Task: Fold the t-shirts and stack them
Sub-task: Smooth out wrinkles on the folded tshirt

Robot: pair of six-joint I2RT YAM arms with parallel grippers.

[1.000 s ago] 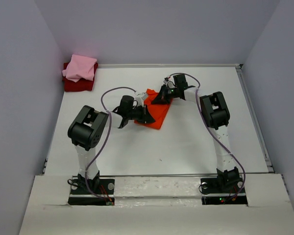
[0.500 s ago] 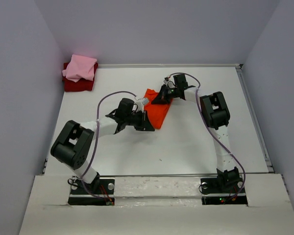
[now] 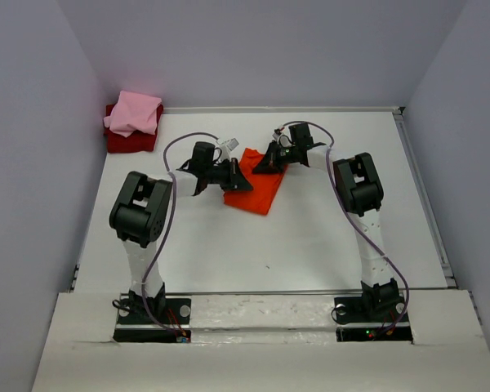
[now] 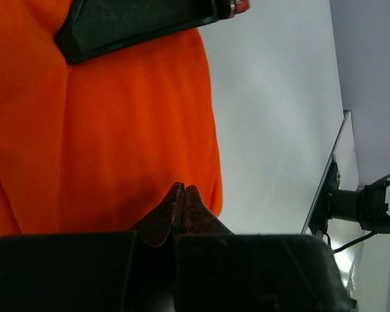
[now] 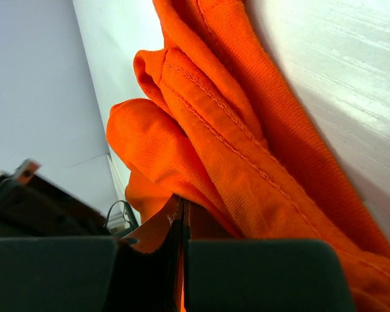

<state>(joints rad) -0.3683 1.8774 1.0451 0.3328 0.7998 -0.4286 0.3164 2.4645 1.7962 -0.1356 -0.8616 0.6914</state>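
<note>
The orange-red t-shirt (image 3: 258, 193) lies near the middle of the white surface (image 3: 335, 237), gathered into a rough, skewed four-sided patch. Up close it is a soft, matte knit. The right wrist view shows thick rolled folds and a stitched hem running along one ridge. The left wrist view shows a smoother stretch with one shallow crease. The surface is smooth with a faint sheen.

In the far left corner, well apart from this cloth, the pink t-shirt (image 3: 135, 113) sits loosely folded and puffy on top of the dark red t-shirt (image 3: 129, 143), which is a flatter, squarer bundle.

The left arm rises from its base to a raised elbow, and its forearm reaches rightwards to the shirt's left edge. The left claw (image 4: 183, 194) is closed, with its tips pressed together over the orange cloth. Whether any cloth is pinched between them cannot be told.

The right arm stands tall on its side, and its forearm bends back leftwards to the shirt's far corner. The right claw (image 5: 181, 207) is closed on the orange-red t-shirt, and a sliver of orange shows between its dark fingers where bunched folds run into them.
</note>
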